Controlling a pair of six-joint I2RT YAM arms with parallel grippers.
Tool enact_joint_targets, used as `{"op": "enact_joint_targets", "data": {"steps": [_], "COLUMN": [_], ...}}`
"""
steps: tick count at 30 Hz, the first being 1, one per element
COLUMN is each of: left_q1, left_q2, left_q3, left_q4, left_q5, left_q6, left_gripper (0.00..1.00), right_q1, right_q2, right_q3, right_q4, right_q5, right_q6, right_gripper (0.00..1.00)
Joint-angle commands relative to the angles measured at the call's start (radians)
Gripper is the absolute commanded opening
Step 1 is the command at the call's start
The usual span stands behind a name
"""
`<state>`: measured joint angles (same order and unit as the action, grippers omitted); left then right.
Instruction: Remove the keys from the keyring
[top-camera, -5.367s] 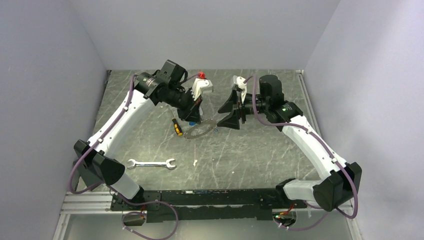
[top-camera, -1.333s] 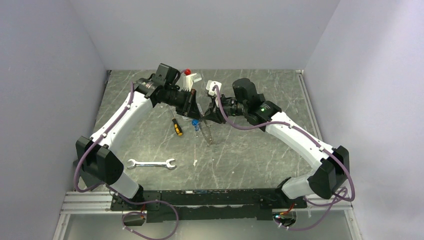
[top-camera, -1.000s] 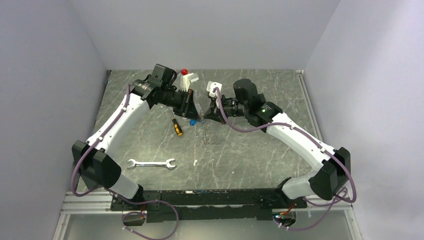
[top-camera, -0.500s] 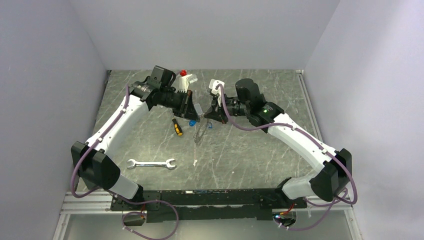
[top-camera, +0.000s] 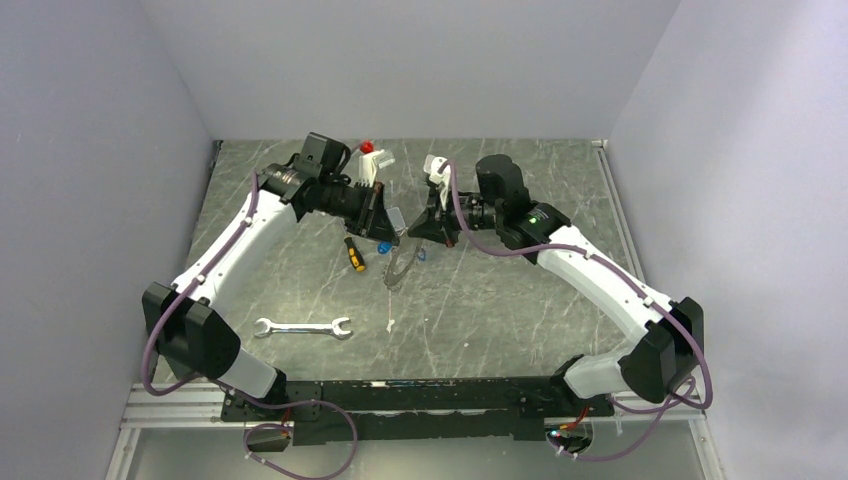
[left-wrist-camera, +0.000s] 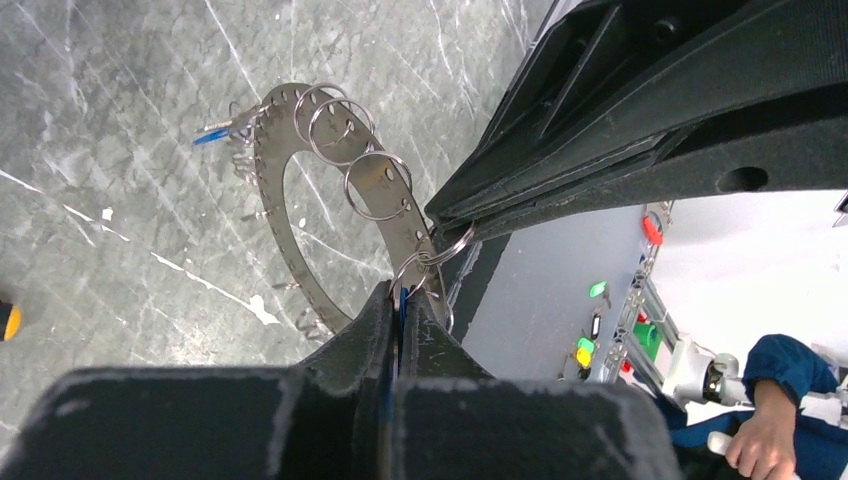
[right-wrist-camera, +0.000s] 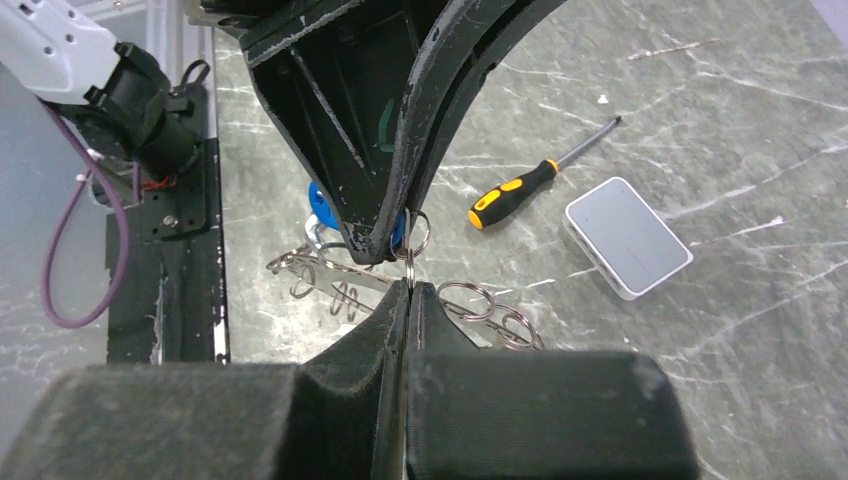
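The keyring (top-camera: 399, 268), a large thin grey metal ring fringed with small split rings, hangs tilted above the table between both arms. In the left wrist view, the keyring (left-wrist-camera: 285, 190) stretches away from my left gripper (left-wrist-camera: 402, 293), which is shut on a blue key (left-wrist-camera: 402, 302). Another blue key (left-wrist-camera: 214, 133) hangs at the ring's far edge. My right gripper (right-wrist-camera: 410, 288) is shut on a small split ring (right-wrist-camera: 419, 238) of the keyring (right-wrist-camera: 345, 272), just under the left gripper's fingers (right-wrist-camera: 400, 130). The two grippers (top-camera: 392, 230) (top-camera: 428, 228) almost touch.
A yellow-and-black screwdriver (top-camera: 354, 254) (right-wrist-camera: 520, 190) lies left of the hanging ring. A flat white box (right-wrist-camera: 627, 235) lies behind it. A silver wrench (top-camera: 302, 327) and a small white scrap (top-camera: 390, 325) lie nearer the arm bases. Grey walls enclose three sides.
Over the last second the right gripper has drawn slightly right, away from the left. The hanging keyring has swung from edge-on to leaning left. Both grippers stay shut.
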<state>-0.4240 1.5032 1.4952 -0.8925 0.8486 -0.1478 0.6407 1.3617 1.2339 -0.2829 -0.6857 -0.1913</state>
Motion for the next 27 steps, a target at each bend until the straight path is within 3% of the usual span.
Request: {"op": "enact_joint_targets", "data": {"steps": [1, 27], "left_q1": [0.008, -0.045], "left_q2": [-0.021, -0.053], "left_q3": [0.002, -0.024], "left_q4": [-0.007, -0.015], "left_q5": [0.037, -0.040], "left_q6": [0.067, 0.136], "left_gripper": [0.00, 0.00], "right_q1": [-0.020, -0.049], "right_q2": [-0.003, 0.021], "right_q3": [0.022, 0.015], "right_q4": [0.065, 0.075], "right_q5": [-0.085, -0.351], "right_q6": [-0.006, -0.007], "right_gripper": [0.00, 0.00]}}
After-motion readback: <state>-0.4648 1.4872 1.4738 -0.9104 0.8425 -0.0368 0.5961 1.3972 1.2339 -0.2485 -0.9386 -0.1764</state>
